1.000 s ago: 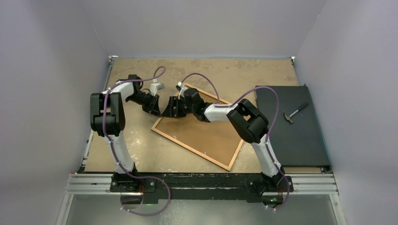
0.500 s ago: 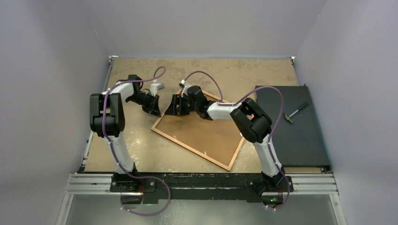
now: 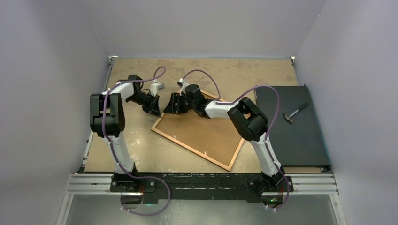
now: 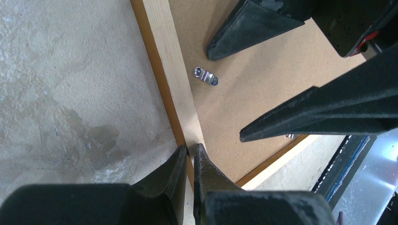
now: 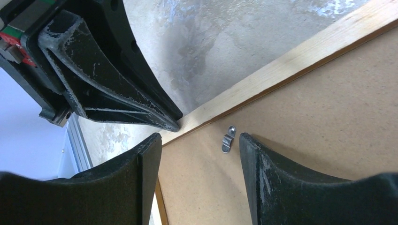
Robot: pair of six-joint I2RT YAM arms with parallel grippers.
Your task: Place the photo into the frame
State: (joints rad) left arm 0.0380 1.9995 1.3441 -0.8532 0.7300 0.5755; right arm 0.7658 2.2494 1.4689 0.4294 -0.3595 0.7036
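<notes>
Two claws: the clenched left gripper (image 4: 190, 149) apparently steadies the frame (image 4: 164, 56) rail so the spread right gripper (image 5: 199, 137) can work the clip (image 5: 228, 139) it straddles.

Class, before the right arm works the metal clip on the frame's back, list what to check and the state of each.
1. Left fingers shut, tips at the frame rail: ok.
2. Right fingers open, one each side of the clip: ok.
3. Board out of the frame: not ok, it sits inside.
4. Photo located: cannot tell, none in view.
5. Hammer clear of both arms, on the slab: ok.
</notes>
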